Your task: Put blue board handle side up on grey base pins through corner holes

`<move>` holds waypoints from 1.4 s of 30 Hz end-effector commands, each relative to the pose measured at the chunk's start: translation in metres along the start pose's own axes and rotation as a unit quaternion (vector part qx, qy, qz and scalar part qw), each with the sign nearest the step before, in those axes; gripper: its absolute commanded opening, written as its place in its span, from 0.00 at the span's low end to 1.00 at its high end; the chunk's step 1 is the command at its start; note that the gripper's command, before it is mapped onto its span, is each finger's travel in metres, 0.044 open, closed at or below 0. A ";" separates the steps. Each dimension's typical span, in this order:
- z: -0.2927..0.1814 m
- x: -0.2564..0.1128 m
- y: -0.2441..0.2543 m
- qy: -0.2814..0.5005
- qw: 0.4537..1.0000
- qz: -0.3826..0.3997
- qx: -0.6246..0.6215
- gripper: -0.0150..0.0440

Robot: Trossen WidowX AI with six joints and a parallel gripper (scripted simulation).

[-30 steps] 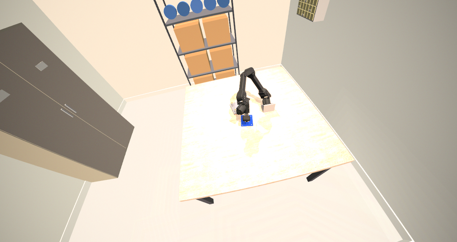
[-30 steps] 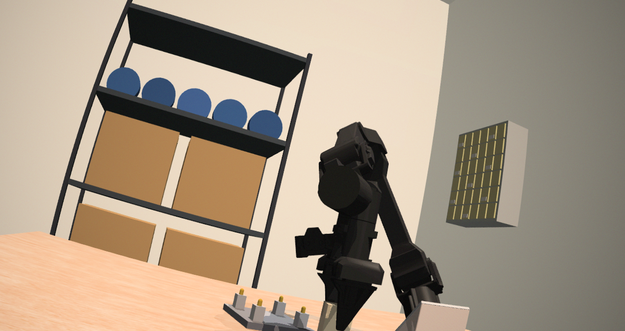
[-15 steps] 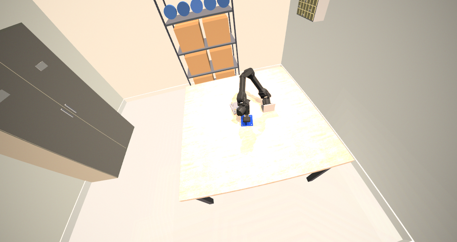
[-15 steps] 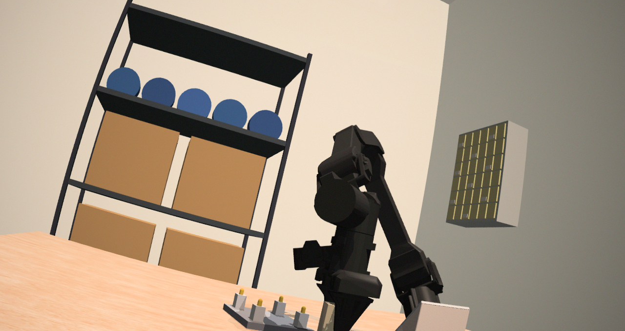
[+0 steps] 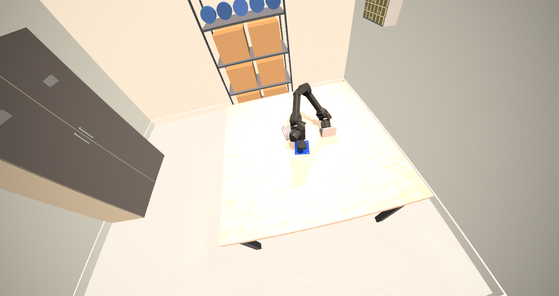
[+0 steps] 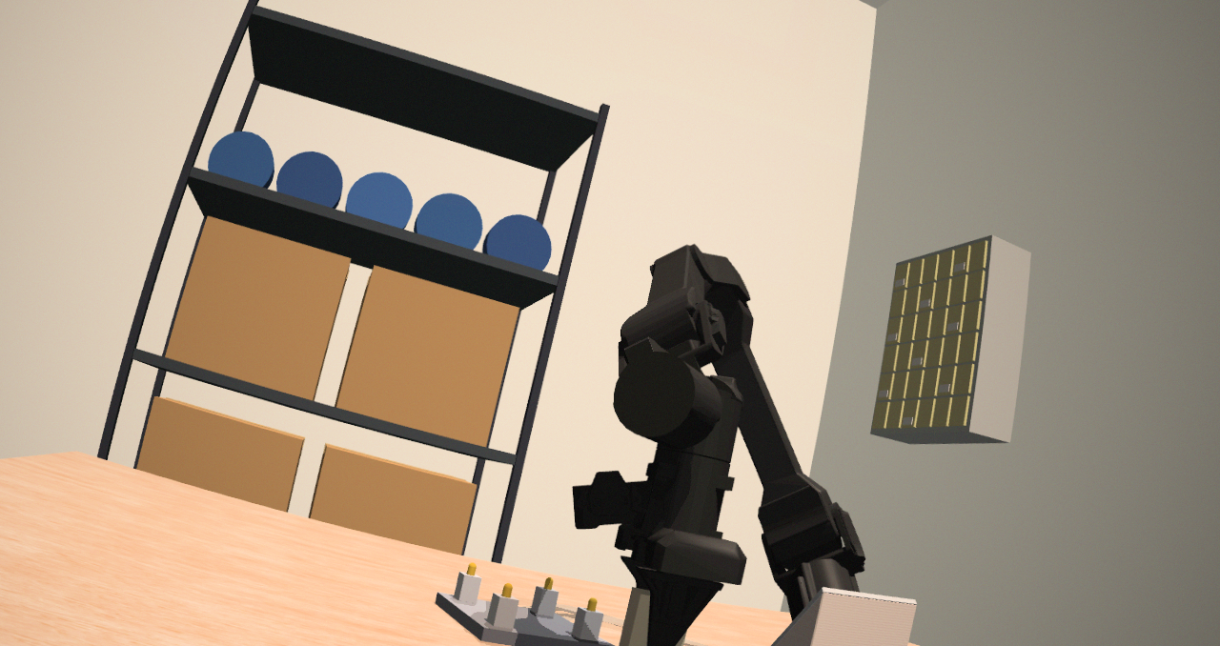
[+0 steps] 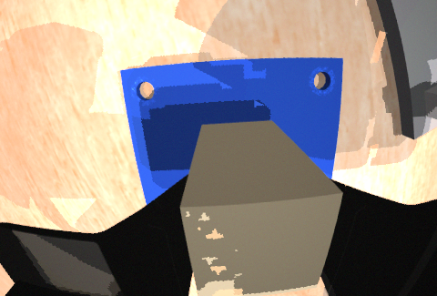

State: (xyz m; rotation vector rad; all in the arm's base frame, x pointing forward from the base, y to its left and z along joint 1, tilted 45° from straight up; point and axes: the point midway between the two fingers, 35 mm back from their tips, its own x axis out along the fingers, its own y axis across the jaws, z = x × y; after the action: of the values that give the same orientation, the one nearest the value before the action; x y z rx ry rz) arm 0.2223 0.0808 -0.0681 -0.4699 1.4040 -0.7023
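You have the gripper (image 5: 301,149) (image 6: 665,621) (image 7: 243,176) closed around the square handle (image 6: 636,615) (image 7: 261,241) of the blue board (image 5: 307,148) (image 7: 300,109), with one dark finger against each side of the handle in your wrist view. The board is handle side up over the tabletop (image 5: 273,200) (image 6: 128,523) (image 7: 45,150), beside the grey base (image 5: 286,132) (image 6: 545,632) (image 7: 416,36) and off its posts (image 6: 502,612). You cannot tell whether its underside touches the tabletop. Two of its corner holes show in your wrist view; the gripper and handle hide the near part of the board.

In your exterior view, all four posts stand upright with their gold pins (image 6: 507,590) exposed. The black arm (image 5: 296,102) (image 6: 767,420) bends high and comes down to the handle, its foot close to a pale block (image 5: 328,131) (image 6: 865,616). Beyond the tabletop, you see a dark shelf unit (image 5: 242,21) (image 6: 426,88) bearing blue discs (image 5: 240,6) (image 6: 378,200) and orange-brown boxes (image 5: 230,44) (image 6: 257,305).
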 end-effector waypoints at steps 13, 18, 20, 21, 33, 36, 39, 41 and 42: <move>0.003 -0.033 0.003 -0.001 1.000 0.001 -0.004 0.25; 0.003 -0.045 0.004 -0.001 1.000 0.001 -0.004 0.25; 0.003 -0.050 0.004 -0.001 1.000 0.001 -0.004 0.25; 0.003 -0.053 0.003 -0.001 1.000 0.001 -0.004 0.25; 0.000 -0.084 0.002 -0.001 1.000 0.001 -0.004 0.25; 0.000 -0.090 0.001 -0.001 1.000 0.000 -0.004 0.25; 0.000 -0.090 0.001 -0.001 1.000 0.000 -0.004 0.25; 0.001 -0.091 0.000 -0.001 1.000 0.001 -0.005 0.25; 0.002 -0.091 -0.002 0.000 1.000 0.001 -0.007 0.25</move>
State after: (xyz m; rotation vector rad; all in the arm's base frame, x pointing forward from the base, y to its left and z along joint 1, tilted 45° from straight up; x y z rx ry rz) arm 0.2201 0.1402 -0.0059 -0.4907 1.4087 -0.6966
